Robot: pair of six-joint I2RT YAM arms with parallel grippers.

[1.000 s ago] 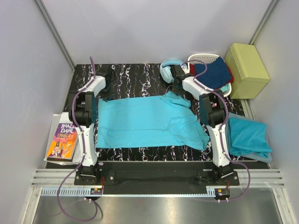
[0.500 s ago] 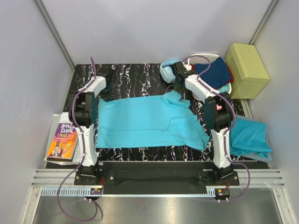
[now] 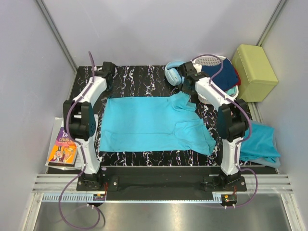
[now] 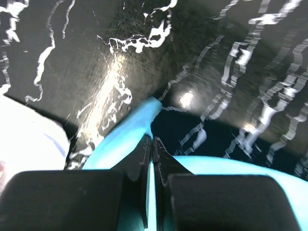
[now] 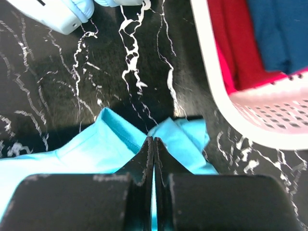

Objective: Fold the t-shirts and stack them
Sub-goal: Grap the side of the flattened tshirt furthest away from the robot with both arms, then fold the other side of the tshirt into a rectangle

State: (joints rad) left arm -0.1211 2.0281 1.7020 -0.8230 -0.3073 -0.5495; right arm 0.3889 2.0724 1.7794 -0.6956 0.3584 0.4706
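T-shirt [image 3: 149, 122] lies spread on the worktop [image 3: 139, 79]; my left pincer [image 4: 152, 144] and right pincer [image 5: 153, 144] are each pinched shut on its far edge. I'd lift both level, then draw toward the near hem.

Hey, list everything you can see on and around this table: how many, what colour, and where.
spread t-shirt: one, turquoise, flat mid-table
second t-shirt: one, turquoise, folded flat at the right edge
headphones: one pair, pale blue, far side beside the basket
basket: one, white, far right corner
navy cloth: one, dark blue, in the basket
red cloth: one, red, in the basket
box: one, yellow-green, right of the basket
book: one, purple and orange, left of the table
table: one, black, white veins
left gripper: black, shut on the spread t-shirt's far left edge
right gripper: black, shut on its far right edge
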